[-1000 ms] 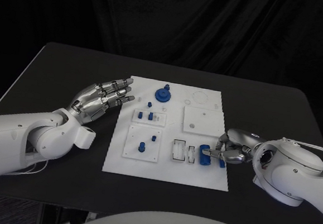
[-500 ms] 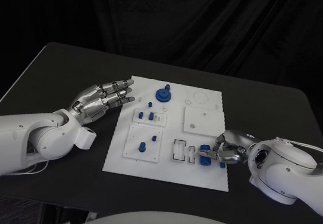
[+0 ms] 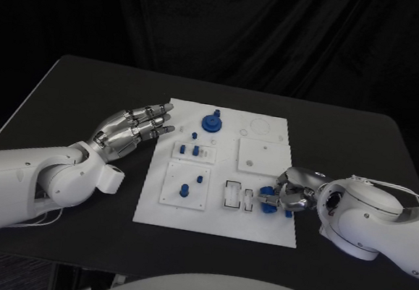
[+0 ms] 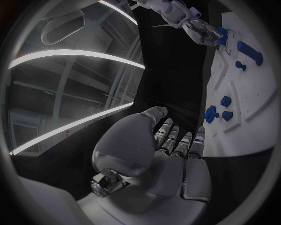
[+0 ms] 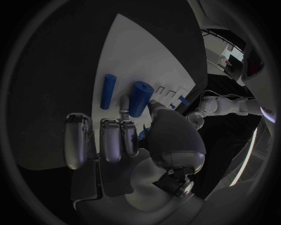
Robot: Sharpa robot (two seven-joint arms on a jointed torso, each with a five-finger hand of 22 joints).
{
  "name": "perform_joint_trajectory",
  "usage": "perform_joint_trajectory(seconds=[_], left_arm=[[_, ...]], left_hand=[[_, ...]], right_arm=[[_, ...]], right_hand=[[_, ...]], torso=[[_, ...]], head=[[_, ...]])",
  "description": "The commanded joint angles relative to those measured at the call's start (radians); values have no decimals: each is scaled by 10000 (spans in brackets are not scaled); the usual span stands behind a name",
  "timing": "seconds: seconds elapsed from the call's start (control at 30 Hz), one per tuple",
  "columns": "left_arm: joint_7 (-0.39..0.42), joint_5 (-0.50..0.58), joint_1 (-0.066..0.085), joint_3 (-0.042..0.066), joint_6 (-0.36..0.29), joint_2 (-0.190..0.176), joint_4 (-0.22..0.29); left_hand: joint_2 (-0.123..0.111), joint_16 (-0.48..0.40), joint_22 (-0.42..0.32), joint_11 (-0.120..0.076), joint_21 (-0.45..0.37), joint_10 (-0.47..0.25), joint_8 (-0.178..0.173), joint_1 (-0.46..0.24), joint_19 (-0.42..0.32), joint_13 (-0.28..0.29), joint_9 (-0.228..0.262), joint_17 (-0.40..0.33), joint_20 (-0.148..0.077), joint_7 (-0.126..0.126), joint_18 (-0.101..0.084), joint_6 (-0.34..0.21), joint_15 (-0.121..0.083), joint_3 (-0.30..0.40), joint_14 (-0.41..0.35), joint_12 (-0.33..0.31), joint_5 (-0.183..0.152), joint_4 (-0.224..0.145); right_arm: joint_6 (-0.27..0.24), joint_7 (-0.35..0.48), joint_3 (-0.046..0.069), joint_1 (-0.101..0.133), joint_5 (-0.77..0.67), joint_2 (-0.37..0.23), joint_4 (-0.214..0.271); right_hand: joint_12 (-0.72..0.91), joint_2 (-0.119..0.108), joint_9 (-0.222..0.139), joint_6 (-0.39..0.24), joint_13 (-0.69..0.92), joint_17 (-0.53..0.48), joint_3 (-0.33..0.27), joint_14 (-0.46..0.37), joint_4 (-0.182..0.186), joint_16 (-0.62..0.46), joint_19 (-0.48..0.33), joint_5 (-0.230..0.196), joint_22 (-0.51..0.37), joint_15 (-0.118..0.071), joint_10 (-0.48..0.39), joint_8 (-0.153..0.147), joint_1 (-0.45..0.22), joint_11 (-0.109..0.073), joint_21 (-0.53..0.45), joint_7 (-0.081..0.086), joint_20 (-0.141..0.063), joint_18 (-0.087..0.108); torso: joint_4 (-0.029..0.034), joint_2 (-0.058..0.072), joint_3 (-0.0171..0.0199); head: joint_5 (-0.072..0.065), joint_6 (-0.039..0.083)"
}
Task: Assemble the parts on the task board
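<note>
at the right hand's [image 3: 292,194] fingertips lies a blue part [image 3: 267,200].

- Two big white arms w/ smooth, round shells.
- Left hand [image 3: 130,129]: shiny silver, dark lines btw. finger pieces.
- Right hand [image 3: 296,189]: silver too, w/ thin white cable looping over the fat white wrist.
- Small white box on left wrist.

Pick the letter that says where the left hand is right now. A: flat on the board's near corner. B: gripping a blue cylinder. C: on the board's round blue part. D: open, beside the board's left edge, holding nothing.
D: the left hand is beside the task board's left edge with fingers spread and nothing in them.
</note>
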Motion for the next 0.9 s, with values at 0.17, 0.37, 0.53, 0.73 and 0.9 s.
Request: perform_joint_trajectory(seconds=[0.17, 0.37, 0.53, 0.73, 0.9], left_arm=[[553, 27, -26, 8, 196, 4, 9], [543, 27, -34, 8, 220, 2, 2], [533, 27, -53, 8, 249, 11, -16], [529, 27, -92, 8, 273, 9, -19], [530, 27, -119, 8, 279, -7, -10]], left_hand=[[-40, 31, 9, 49, -41, 12, 40, -37, -29, 12, 15, 4, 21, 7, 1, 53, 2, 86, 60, 43, 62, 0], [-40, 31, 11, 61, -38, 9, 39, -36, -22, 12, 14, 3, 25, 17, 5, 40, 10, 107, 58, 40, 72, 4], [-40, 32, 7, 63, -39, 7, 39, -36, -24, 11, 14, 3, 26, 19, 6, 42, 13, 112, 58, 38, 74, 6], [-40, 32, 7, 63, -39, 7, 39, -36, -24, 11, 14, 3, 26, 19, 6, 42, 13, 112, 58, 38, 74, 6], [-36, 31, 4, 75, -38, 2, 37, -37, -21, 10, 13, 2, 27, 29, 7, 37, 19, 133, 55, 34, 81, 13]], right_arm=[[668, -295, -1, -45, 58, 163, -180], [621, -251, -1, -60, 306, 238, -251], [42, 13, 0, -67, 742, 211, -238], [-1041, 499, 0, -69, 1459, 130, -167], [-1783, 1014, 1, -70, 2173, 76, -50]], right_hand=[[27, -145, -12, -89, 2633, 1797, -58, 864, 19, -80, 548, 54, 2162, -41, 1060, -117, 68, -36, -100, 79, -25, -35], [27, -116, -18, -174, 2633, 1759, 217, 856, -346, -99, 537, 1465, 2153, -19, 1060, -221, 709, -9, -126, 109, -7, -29], [27, -136, -13, -225, 2633, 1783, 668, 863, -792, -89, 543, 3332, 2157, -36, 1060, -302, 1275, -29, -114, 85, -10, -31], [27, -356, 67, -144, 2633, 1808, 1217, 869, -1197, -76, 554, 5285, 2163, -69, 1060, -253, 1459, -67, -97, 47, -45, -35], [27, -396, 120, -133, 2633, 1822, 1491, 874, -1374, -67, 566, 5898, 2170, -77, 1060, -222, 1453, -77, -73, 42, -57, -40]], torso=[[-10, 3, -9], [3, 3, -16], [4, 4, -12], [5, 5, -10], [-13, 12, -6]], head=[[73, 3], [97, 3], [92, 3], [122, 3], [152, 3]])
